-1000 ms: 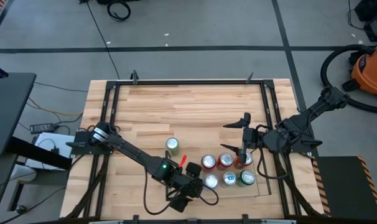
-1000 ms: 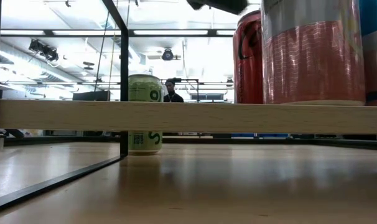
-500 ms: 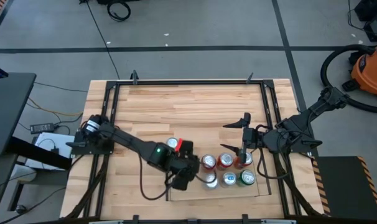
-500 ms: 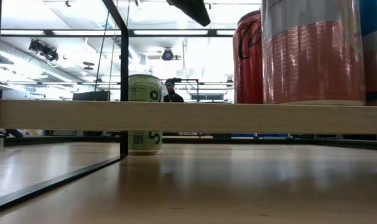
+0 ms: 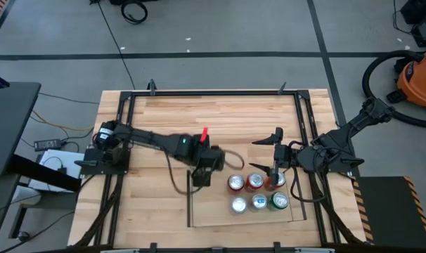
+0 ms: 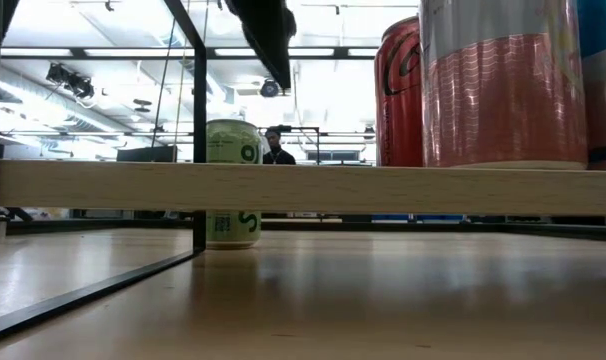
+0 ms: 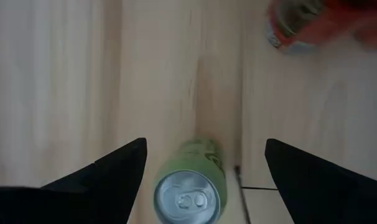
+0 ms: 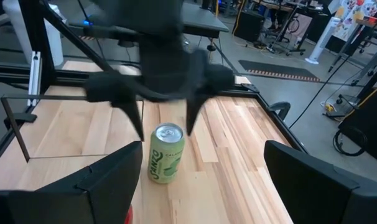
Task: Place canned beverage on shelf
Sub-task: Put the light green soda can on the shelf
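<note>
A: The left hand [image 7: 204,162] hangs spread wide right above the green can [image 7: 190,193], one finger to each side, touching nothing.

B: Why there?

A: I judge it's lined up to drop and grip. The can stands upright on the table [image 5: 220,119] just off the shelf's [image 5: 213,218] edge, so it isn't placed yet.

B: And the right hand?

A: The right hand [image 5: 275,156] waits with fingers apart over the far side of the shelf from the left hand, above the red cans, holding nothing.

B: How many cans in all?

A: Seven. Six sit on the shelf in two rows of three, packed close, probably to leave the nearer part free: three red ones [image 5: 254,182] behind, then a silver-topped one [image 5: 238,205], a blue one [image 5: 259,202] and a dark green one [image 5: 278,202]. One green can remains off it.
</note>
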Robot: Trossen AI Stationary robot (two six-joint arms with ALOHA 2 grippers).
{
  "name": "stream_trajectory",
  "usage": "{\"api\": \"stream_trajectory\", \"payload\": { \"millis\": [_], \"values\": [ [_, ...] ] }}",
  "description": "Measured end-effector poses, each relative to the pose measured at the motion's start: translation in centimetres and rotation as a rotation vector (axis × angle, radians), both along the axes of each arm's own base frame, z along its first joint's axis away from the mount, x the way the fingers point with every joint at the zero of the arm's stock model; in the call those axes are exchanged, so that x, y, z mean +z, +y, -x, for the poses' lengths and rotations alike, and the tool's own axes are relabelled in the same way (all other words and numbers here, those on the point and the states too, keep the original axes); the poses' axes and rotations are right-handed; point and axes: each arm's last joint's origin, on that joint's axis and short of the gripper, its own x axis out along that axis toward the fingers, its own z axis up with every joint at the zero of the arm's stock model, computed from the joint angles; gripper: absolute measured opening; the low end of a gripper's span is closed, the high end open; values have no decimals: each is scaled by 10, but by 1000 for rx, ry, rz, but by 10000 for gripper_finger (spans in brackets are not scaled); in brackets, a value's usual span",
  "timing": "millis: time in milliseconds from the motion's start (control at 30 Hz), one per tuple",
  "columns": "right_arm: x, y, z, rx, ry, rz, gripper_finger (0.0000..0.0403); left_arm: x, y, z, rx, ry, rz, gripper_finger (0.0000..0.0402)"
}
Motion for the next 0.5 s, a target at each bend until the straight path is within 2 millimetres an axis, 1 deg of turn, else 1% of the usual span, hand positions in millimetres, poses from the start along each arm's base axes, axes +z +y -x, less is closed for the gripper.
{"api": "stream_trajectory", "payload": {
  "millis": [133, 267, 367, 500],
  "values": [
    [1, 0, 0, 0, -5, -2, 348, -1, 29, -3, 150, 21, 174, 339],
    [0, 0, 0, 1, -4, 0, 348, -4, 50, -1, 228, 69, 204, 339],
    [0, 0, 0, 1, 4, 5, 348, -10, 56, -1, 251, 116, 201, 339],
    [-1, 0, 0, 1, 14, 11, 348, -20, 54, -5, 248, 156, 203, 339]
  ]
}}
